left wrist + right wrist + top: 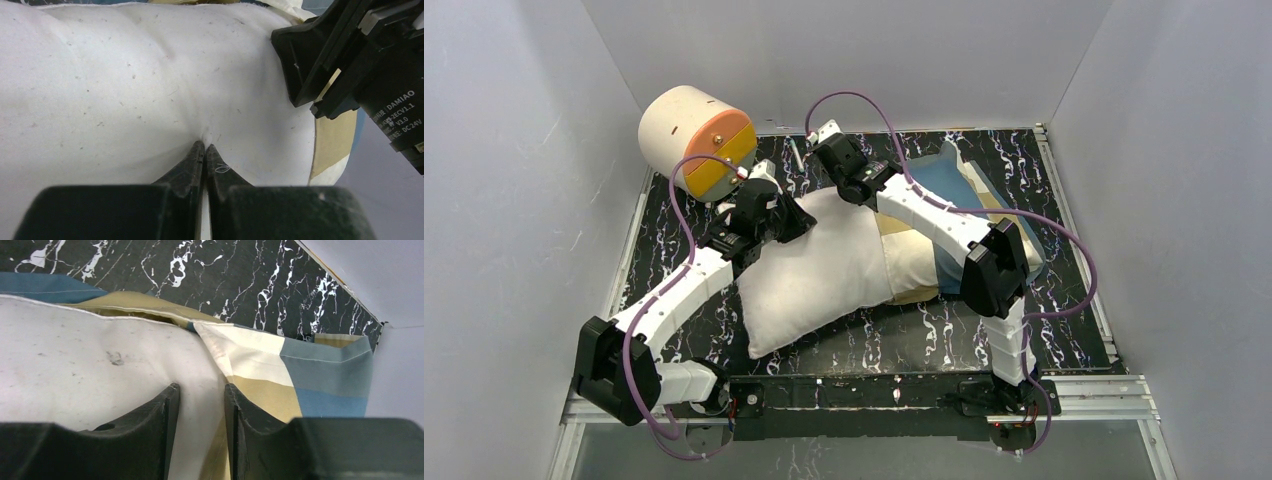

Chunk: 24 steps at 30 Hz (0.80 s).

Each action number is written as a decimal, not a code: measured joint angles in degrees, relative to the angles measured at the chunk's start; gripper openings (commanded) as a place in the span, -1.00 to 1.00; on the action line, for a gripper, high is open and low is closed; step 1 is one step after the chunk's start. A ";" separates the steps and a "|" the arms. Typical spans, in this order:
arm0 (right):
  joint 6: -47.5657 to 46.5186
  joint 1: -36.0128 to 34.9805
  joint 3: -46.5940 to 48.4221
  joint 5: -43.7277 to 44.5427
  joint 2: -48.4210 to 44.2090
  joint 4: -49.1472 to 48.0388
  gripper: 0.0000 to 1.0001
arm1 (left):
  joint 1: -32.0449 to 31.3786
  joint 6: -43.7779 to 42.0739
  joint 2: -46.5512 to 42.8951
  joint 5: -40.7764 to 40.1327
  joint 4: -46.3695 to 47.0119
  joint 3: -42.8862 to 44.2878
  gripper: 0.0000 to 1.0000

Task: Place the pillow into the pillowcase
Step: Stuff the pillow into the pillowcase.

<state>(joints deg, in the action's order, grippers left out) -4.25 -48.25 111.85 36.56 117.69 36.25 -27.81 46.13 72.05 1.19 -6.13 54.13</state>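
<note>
On one marbled table [924, 335], one pillow [814, 270] partly inside one pillowcase [944, 185]; left gripper [205, 147] clenched on pillow, right gripper [200, 390] released.

Cream-and-orange cylinder [696, 140] in far-left corner, black marbled tabletop [924, 335], white walls [514, 150]

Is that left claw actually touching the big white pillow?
Touching. The left wrist view shows the left gripper with its tips closed and pressed into the pillow, whose fabric puckers right where they meet.
</note>
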 measured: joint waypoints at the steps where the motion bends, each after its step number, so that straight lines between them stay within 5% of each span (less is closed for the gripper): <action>1: -0.04 0.13 0.00 0.46 0.00 0.09 -0.07 | 0.00 0.04 0.00 0.09 0.04 -0.09 -1.00; 17: -2.08 0.02 1.57 3.96 0.68 1.03 0.08 | 0.00 0.42 -0.15 0.33 0.15 -0.44 -1.00; 21: -1.99 0.20 2.27 4.13 1.22 1.62 -0.08 | 0.00 0.42 -0.15 0.33 0.15 -0.44 -1.00; 24: -1.70 0.42 2.82 3.85 1.95 2.45 -0.39 | 0.00 0.39 -0.15 0.33 0.15 -0.44 -1.00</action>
<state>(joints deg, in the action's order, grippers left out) -5.96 -47.83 114.67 40.40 119.63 38.70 -27.81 46.52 71.90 1.52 -5.98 53.69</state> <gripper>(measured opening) 0.438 0.010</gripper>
